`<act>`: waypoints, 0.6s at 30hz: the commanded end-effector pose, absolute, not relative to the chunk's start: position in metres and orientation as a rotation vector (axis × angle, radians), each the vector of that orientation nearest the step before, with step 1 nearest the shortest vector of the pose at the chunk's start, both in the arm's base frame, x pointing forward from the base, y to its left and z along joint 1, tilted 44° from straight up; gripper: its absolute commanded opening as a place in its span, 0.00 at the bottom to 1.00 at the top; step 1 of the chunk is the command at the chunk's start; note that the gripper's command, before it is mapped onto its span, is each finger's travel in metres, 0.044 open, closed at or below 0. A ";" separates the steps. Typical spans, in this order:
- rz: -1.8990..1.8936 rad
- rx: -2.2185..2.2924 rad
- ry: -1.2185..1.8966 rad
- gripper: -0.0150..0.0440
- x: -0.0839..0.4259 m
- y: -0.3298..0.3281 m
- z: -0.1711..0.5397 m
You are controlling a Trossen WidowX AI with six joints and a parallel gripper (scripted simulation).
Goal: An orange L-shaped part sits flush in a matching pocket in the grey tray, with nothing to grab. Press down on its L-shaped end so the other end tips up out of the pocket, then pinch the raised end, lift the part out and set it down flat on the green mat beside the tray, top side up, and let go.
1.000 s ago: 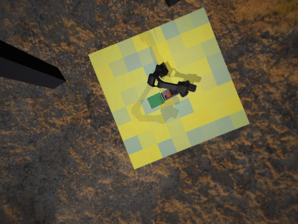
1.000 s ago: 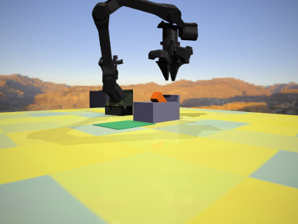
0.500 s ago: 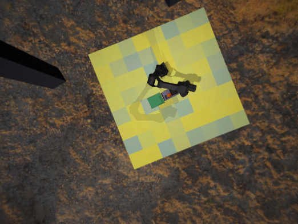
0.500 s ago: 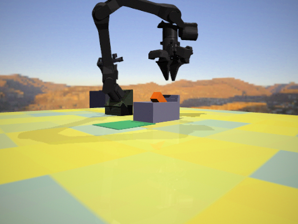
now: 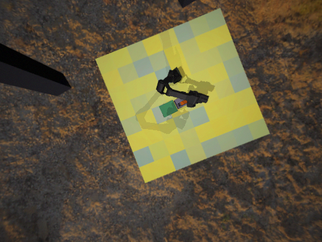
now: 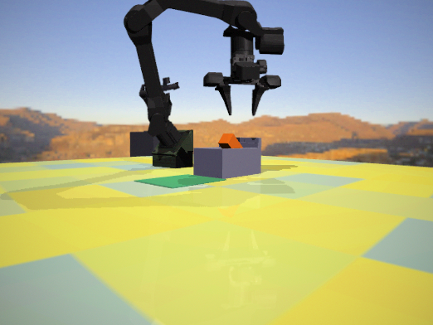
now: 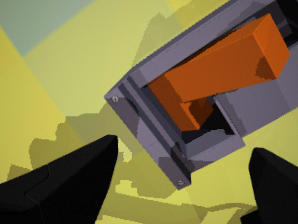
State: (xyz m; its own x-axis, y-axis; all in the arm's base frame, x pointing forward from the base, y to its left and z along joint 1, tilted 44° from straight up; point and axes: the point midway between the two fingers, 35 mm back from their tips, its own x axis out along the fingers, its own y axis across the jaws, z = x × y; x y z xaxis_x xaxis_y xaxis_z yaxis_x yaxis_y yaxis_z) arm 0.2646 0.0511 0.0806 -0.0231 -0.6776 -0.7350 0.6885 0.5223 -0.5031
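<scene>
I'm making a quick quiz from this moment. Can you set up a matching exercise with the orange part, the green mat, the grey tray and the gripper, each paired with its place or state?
Things:
1. orange L-shaped part
2. flat green mat
3. grey box-shaped tray
4. black parallel-jaw gripper

States:
A. hangs open above the tray, holding nothing
B. lies flat on the checkered floor beside the tray, nothing on it
C. tilted, one end raised above the rim
D. stands on the floor, holding the part in its pocket

Pairs: 1-C, 2-B, 3-D, 4-A

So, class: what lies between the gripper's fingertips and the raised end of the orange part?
Nothing: in the exterior view the open gripper hangs above the orange part tilted in the grey tray, with only background showing between them.
</scene>
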 end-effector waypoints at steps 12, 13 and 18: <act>-1.536 0.700 0.582 0.73 0.264 0.019 0.114; -1.536 0.700 0.582 0.73 0.264 0.019 0.114; -1.536 0.700 0.582 0.73 0.264 0.015 0.109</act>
